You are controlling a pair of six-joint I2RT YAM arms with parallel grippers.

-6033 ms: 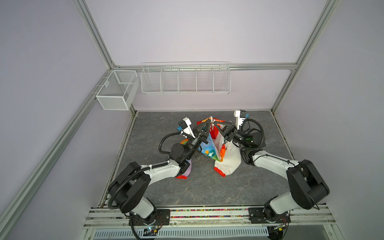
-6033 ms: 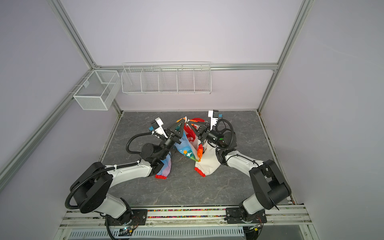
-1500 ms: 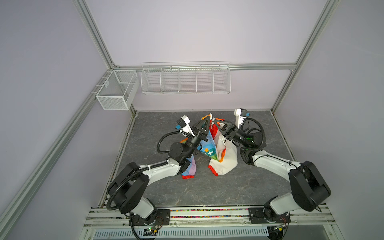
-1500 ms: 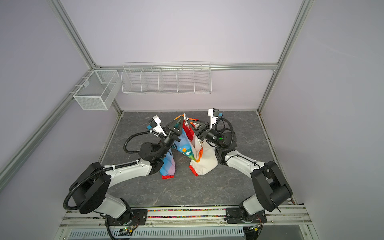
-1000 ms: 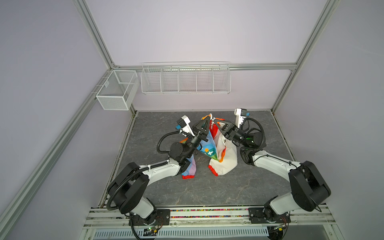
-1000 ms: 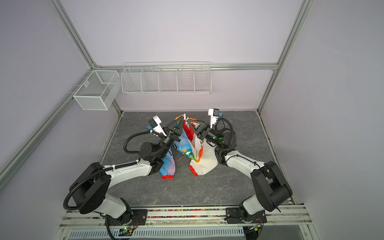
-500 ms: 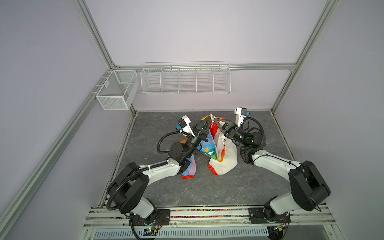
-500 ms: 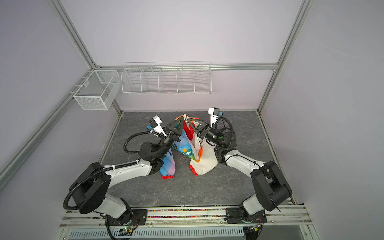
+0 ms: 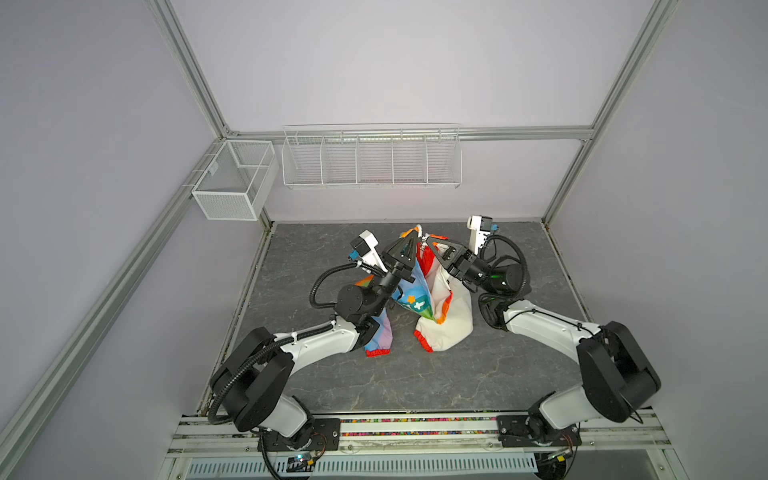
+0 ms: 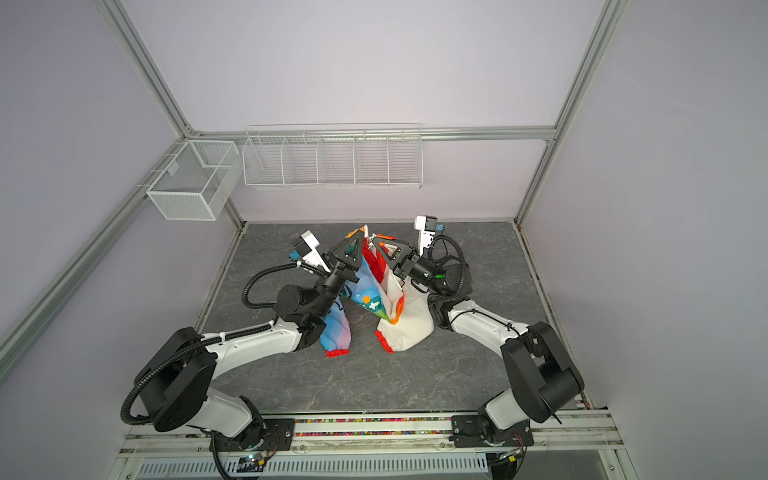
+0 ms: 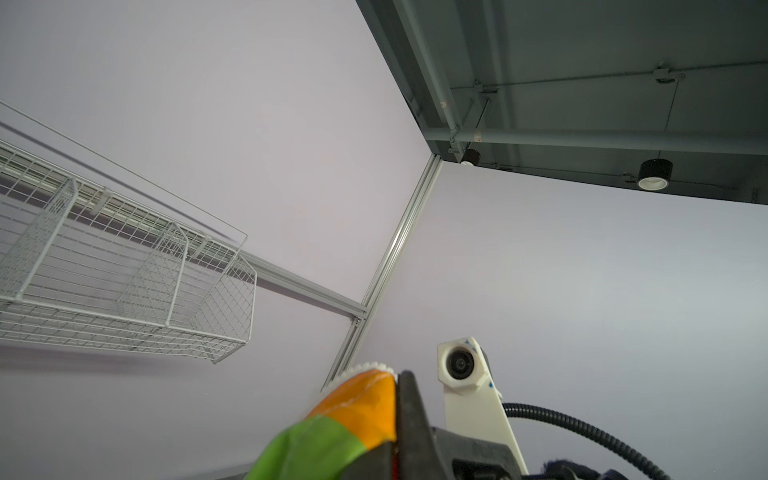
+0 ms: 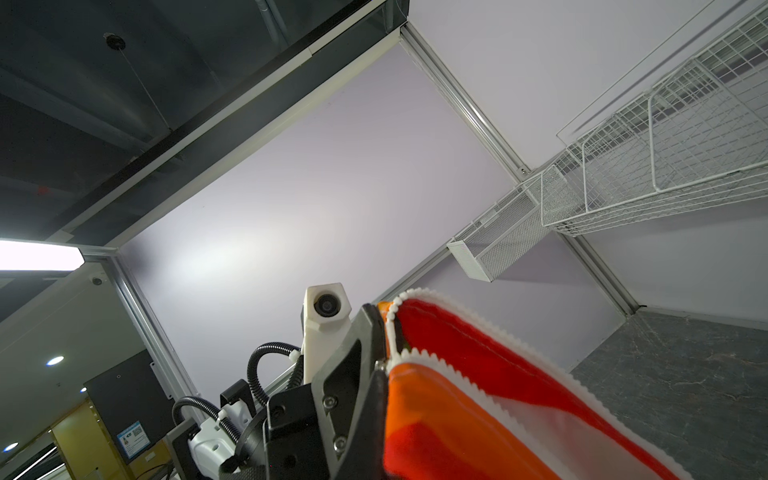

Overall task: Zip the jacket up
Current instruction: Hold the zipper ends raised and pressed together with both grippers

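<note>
Jacket [image 9: 419,299], thin rainbow-and-white hooded child's cloth, hangs limp over grey marbled tabletop [image 9: 415,374], left gripper [image 9: 412,238] and right gripper [image 9: 429,243] both clamped on its white-toothed zipper edges [image 12: 457,361]; likely light, slippery, best pinched at zipper tape.

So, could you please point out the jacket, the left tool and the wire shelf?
jacket [image 9: 451,326]: in a top view, on its white lower part.
left tool [image 9: 414,241]: in a top view, between its fingertips.
shelf [image 9: 371,183]: in a top view, on its front rim.
</note>
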